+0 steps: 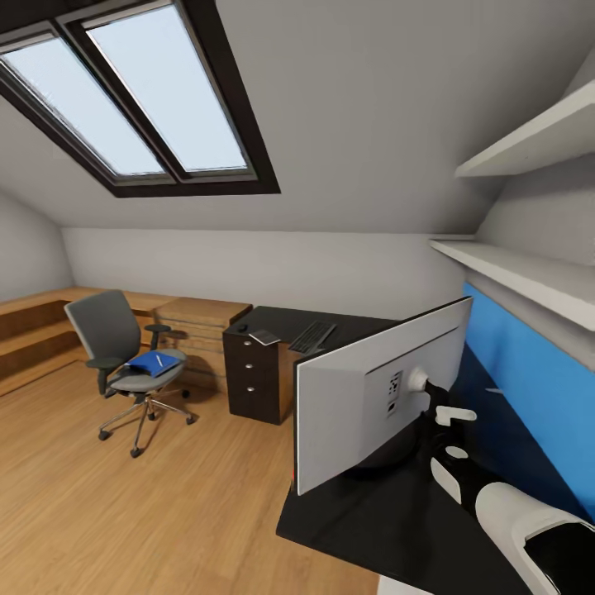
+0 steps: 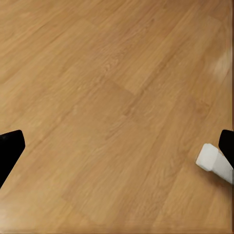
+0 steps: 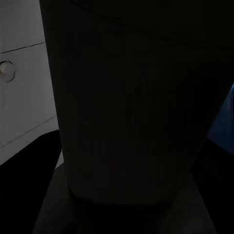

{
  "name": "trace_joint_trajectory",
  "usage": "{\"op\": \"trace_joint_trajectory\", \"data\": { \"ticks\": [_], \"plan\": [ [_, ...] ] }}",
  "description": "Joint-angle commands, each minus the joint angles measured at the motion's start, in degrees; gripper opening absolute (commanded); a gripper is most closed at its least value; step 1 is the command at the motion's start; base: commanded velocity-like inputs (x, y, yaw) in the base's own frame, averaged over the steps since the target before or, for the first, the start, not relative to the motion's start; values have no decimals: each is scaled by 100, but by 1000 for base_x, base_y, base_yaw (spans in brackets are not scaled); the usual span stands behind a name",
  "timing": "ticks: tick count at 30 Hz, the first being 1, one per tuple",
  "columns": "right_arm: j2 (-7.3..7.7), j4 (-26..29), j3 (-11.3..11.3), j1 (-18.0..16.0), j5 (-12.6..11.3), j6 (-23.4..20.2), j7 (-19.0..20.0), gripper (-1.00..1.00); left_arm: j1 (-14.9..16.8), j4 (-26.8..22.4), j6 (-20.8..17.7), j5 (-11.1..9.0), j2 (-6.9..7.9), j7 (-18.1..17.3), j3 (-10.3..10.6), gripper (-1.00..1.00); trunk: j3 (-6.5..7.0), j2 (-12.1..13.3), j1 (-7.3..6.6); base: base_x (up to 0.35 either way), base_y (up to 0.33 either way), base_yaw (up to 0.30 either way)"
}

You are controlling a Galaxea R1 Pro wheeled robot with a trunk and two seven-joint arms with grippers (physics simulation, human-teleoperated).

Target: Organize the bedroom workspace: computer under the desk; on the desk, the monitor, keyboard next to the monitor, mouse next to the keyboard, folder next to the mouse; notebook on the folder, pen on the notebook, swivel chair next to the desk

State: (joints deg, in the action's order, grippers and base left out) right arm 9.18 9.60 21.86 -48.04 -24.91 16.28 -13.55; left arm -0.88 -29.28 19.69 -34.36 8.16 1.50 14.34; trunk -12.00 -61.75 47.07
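Note:
The monitor stands on the black desk with its pale back toward me. My right gripper reaches behind it and is shut on its dark stem, which looms close in the right wrist view. At the desk's far end lie the keyboard, a small flat notebook and the mouse. The swivel chair stands on the floor to the left, and the blue folder lies on its seat with the pen on top. My left gripper hangs open over bare wood floor. The computer is hidden.
A black three-drawer unit carries the desk's far end, with a wooden dresser and low open shelves beside it. A blue wall panel and white shelves run along the right. A white block juts in beside my left gripper.

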Motion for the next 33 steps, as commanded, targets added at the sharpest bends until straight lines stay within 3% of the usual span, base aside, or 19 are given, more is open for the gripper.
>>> {"op": "trace_joint_trajectory", "data": {
  "ticks": [1,33],
  "plan": [
    [6,-2,76,-3,-67,25,-34,-100,0,-9,24,-22,6,16,47,100,-6,-4,1,0,-249,0],
    [11,-2,74,-3,-67,25,-25,-100,0,1,26,61,1,24,51,100,-6,-4,1,9,-155,0]
  ]
}}
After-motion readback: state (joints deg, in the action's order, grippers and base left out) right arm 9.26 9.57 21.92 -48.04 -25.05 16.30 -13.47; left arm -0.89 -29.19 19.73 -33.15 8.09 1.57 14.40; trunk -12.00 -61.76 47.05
